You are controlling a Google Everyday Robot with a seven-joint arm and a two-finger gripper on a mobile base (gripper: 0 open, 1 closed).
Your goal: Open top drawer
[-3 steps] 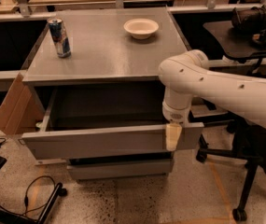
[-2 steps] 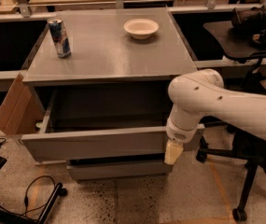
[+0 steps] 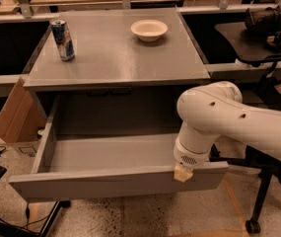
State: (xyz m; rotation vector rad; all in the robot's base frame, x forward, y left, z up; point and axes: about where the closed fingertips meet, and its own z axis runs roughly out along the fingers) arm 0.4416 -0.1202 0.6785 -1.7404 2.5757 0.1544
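The top drawer is a wide matte-grey drawer with a flat front. It stands pulled far out from under the grey cabinet top, and its shallow grey interior shows bare. My gripper hangs from the white arm at the right end of the drawer's front edge, its cream tip against the top of the front panel. The lower drawers are hidden below the open one.
A blue and silver can stands on the cabinet top at the left. A cream bowl sits at the back middle. A cardboard box leans left of the cabinet. A black chair stands at the right. Cables lie on the floor at the lower left.
The drawer has come farther out toward the camera. My arm and gripper moved with its front edge, forward.
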